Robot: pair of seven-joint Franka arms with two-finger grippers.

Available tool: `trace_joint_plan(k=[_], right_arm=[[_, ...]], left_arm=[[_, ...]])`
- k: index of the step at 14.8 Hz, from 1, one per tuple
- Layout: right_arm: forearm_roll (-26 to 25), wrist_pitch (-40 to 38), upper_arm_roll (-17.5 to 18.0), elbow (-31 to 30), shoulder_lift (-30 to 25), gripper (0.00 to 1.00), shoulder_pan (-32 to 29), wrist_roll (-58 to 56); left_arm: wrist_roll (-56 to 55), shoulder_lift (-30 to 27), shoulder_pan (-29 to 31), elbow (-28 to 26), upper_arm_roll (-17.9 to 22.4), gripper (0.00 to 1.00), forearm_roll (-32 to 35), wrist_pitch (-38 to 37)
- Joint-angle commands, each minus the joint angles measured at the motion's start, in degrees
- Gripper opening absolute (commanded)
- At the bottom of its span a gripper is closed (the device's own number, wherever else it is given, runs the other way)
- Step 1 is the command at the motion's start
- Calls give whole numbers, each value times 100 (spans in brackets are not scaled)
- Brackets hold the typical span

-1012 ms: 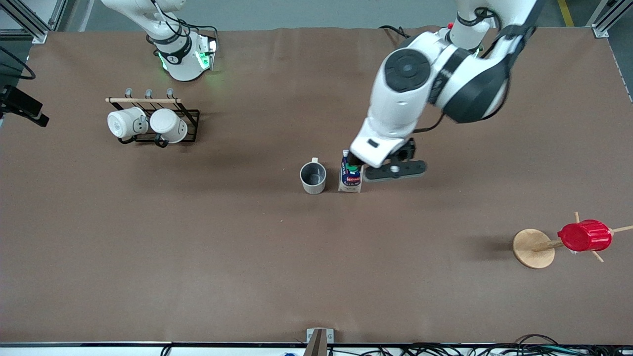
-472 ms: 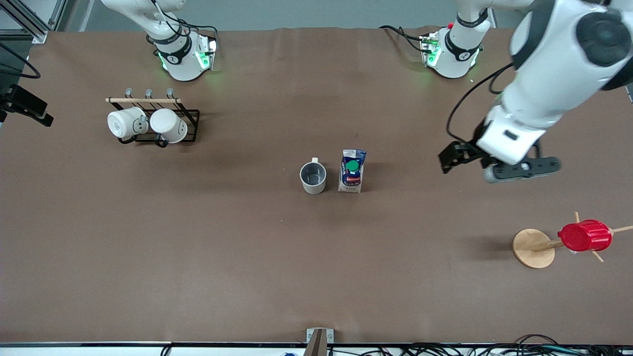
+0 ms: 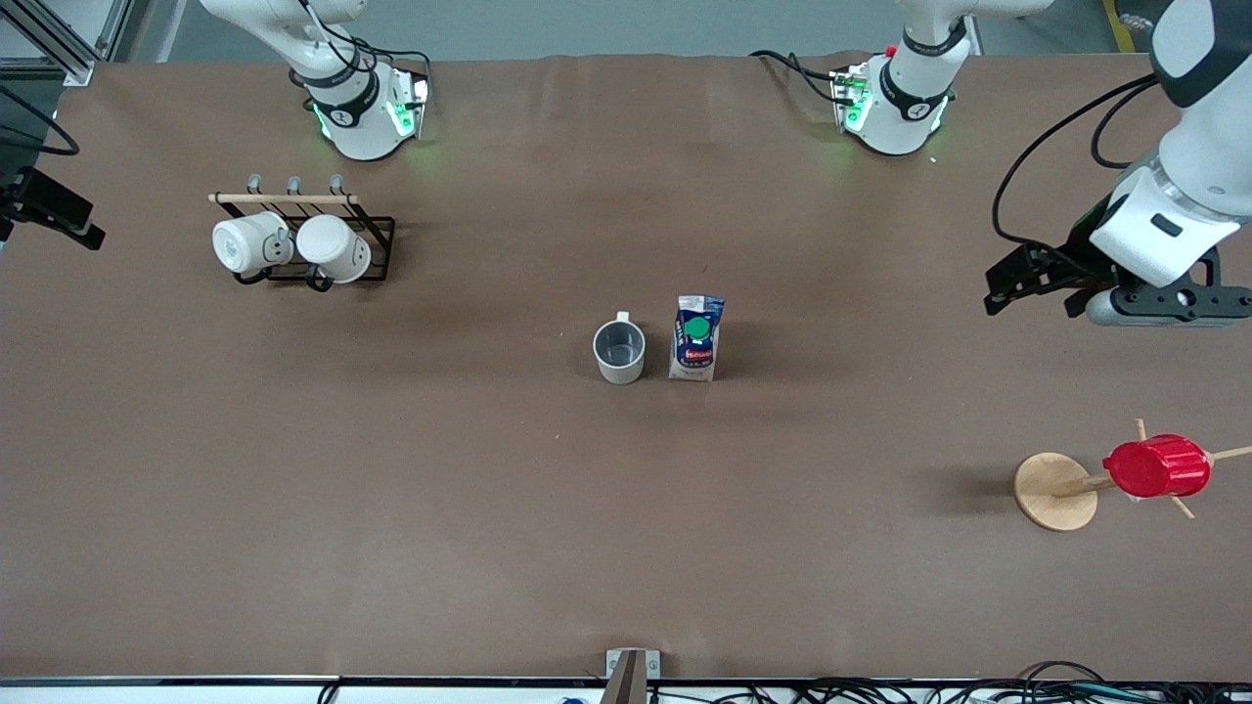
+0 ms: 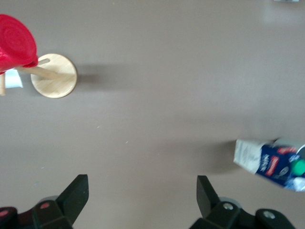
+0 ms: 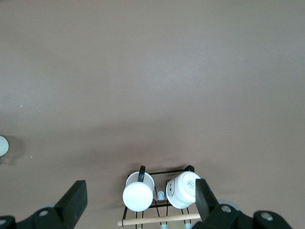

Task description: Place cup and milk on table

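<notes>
Worktop (image 3: 489,508) status comes first, as the largest item: a matte brown surface carrying every object in view. Both task items stand on it, near its middle, upright and free of any tool.

Left arm — its tool (image 3: 1125,284) hangs over the worktop toward the left arm's end, well apart from the task items. In the left wrist view the left tool (image 4: 140,202) has its fingers spread wide and holds nothing. Right arm — waiting near its base; the right tool (image 5: 138,202) is partly cut off at the left edge of the front view, and its wrist view shows it spread wide and empty over the rack (image 5: 159,202) with two white mugs.

Rack (image 3: 303,244) position: toward the right arm's end. Wooden stand (image 3: 1056,491) carrying a red cup (image 3: 1156,466): toward the left arm's end, nearer the front camera than the task items.

Milk (image 3: 696,337) — upright, green cap showing, just beside the cup and apart from it, on the side toward the left arm's end.

Cup (image 3: 619,352) — upright, mouth open upward, handle pointing toward the robots' bases.

Judged progress: both placements appear complete. No step looks outstanding other than parking the left arm.
</notes>
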Motion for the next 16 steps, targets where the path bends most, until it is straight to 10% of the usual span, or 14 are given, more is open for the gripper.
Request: trace_joint_plan(k=[1,16], right_arm=[[105,-60,8,77,21,100,-34,-27],[105,-77,-1,51,21,100,-51,-45]], left_arm=[[100,-87,-50,1,-42,100,269,-106],[13,195,187,688,-103,100,252,-564]])
